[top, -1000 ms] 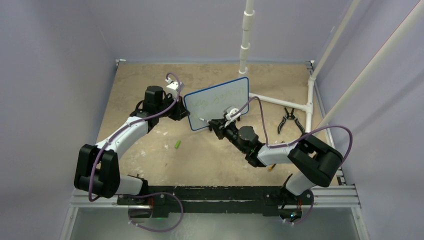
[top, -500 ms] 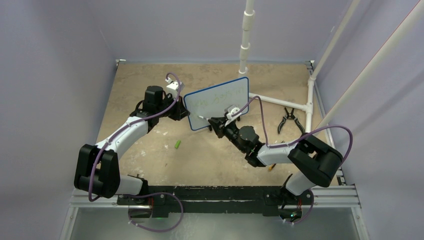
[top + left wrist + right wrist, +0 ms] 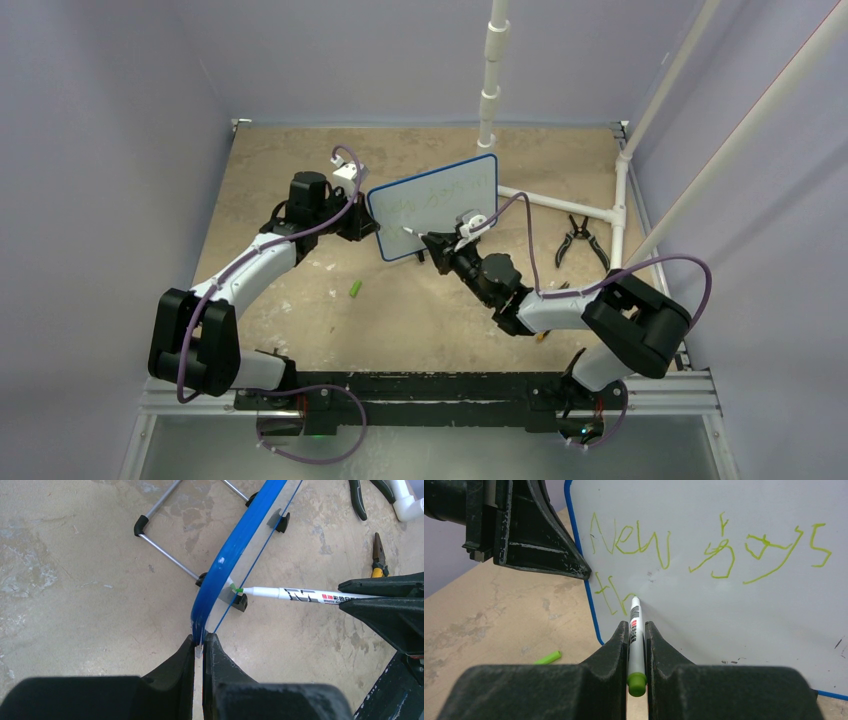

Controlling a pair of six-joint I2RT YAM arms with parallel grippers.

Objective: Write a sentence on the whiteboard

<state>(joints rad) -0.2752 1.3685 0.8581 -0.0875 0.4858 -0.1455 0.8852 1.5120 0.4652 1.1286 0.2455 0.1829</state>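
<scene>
The blue-framed whiteboard [image 3: 435, 203] stands tilted at mid table; it also shows in the right wrist view [image 3: 734, 610] and edge-on in the left wrist view [image 3: 227, 562]. The green sentence [image 3: 704, 545] has one full row and the start of a second row at the left. My left gripper [image 3: 362, 222] [image 3: 201, 642] is shut on the board's left edge. My right gripper [image 3: 432, 245] [image 3: 637, 630] is shut on a white marker [image 3: 635, 630] with a green end, its tip [image 3: 239, 589] touching the board at the second row.
The green marker cap [image 3: 355, 288] lies on the table left of the right arm, also in the right wrist view [image 3: 546, 657]. Black pliers [image 3: 578, 238] lie right of the board beside a white pipe frame [image 3: 560, 203]. An orange-handled tool [image 3: 378, 560] lies nearby.
My right gripper has moved the marker tip a little up and right across the board's second row. The left gripper and the board have stayed still.
</scene>
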